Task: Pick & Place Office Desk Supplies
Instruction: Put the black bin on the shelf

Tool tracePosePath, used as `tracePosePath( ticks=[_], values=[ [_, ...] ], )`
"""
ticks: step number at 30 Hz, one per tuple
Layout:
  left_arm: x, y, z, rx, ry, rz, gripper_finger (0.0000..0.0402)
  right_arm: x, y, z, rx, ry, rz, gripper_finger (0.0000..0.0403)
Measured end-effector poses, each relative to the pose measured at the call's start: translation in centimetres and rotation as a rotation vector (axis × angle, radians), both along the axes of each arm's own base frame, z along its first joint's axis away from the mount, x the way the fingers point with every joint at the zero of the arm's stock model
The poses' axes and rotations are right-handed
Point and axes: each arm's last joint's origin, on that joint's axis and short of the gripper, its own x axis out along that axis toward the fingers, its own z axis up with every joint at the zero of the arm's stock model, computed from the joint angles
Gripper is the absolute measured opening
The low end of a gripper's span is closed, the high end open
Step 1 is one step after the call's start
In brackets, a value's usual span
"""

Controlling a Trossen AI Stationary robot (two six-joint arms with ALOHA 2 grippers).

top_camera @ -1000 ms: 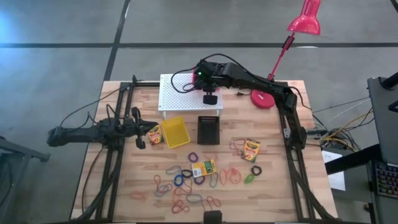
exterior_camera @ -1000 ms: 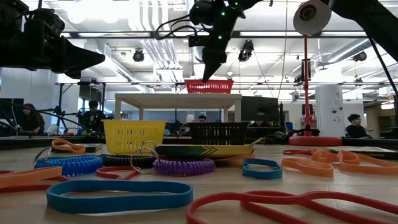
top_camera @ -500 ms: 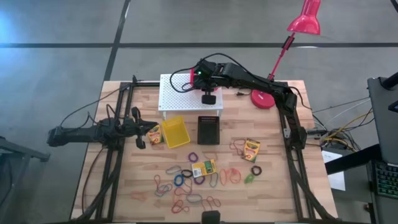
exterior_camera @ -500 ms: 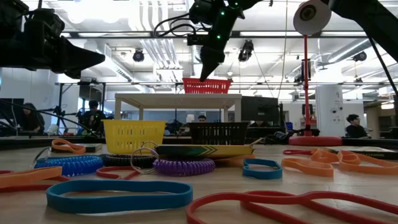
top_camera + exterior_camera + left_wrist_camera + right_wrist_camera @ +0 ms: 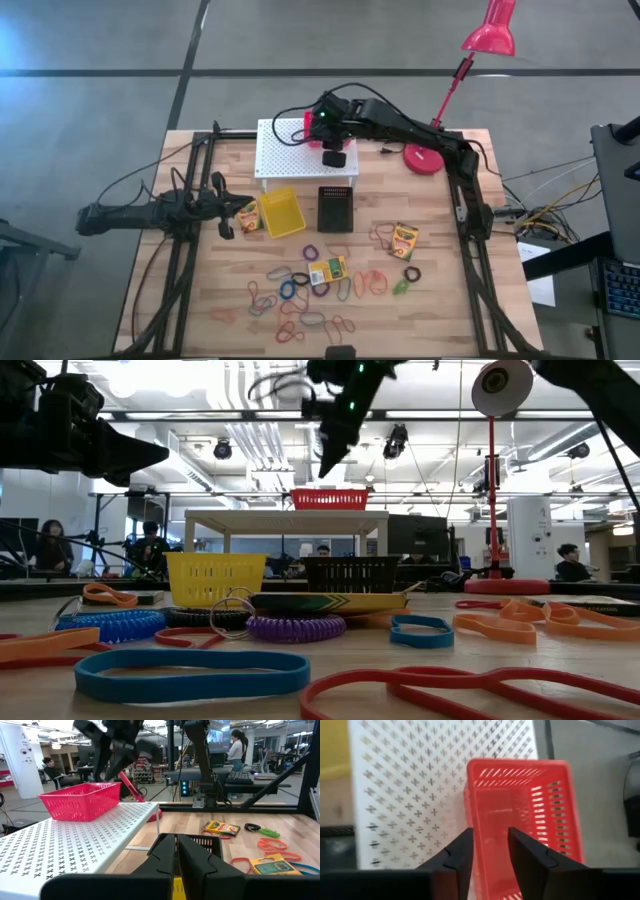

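the right gripper [image 5: 489, 851] hangs over the red basket [image 5: 520, 820] at twelve o'clock, jaws parted and holding nothing. the left gripper [image 5: 176, 851], at nine o'clock, looks closed. the elastic loops [image 5: 300, 300] lie at six o'clock: light and floppy, so pinch one strand.

red basket [image 5: 312, 130] on white perforated shelf [image 5: 290, 150], yellow basket [image 5: 281, 213], black basket [image 5: 335, 208], red lamp [image 5: 487, 32]

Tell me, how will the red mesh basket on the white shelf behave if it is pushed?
The red mesh basket looks empty and thin-walled, so probably light. On the smooth white shelf it would likely slide rather than tip, given its wide, low shape.
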Motion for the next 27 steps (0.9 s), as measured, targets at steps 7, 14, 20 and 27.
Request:
tracePosePath(
  ticks=[7,14,20,27],
  values=[
    [0.0,0.0,0.0,0.000,0.000,0.000,0.0023,-2.8,5.1,3.8,0.050,-0.045,0.052,0.0128],
    [0.0,0.0,0.0,0.000,0.000,0.000,0.0023,-7.2,10.8,1.0,0.249,0.082,0.228,0.0108],
    [0.0,0.0,0.0,0.000,0.000,0.000,0.0023,-9.8,13.3,-4.1,0.229,0.226,0.449,0.0097],
    [0.0,0.0,0.0,0.000,0.000,0.000,0.0023,-9.5,13.7,-9.3,0.101,0.276,0.696,0.0107]
  ],
)
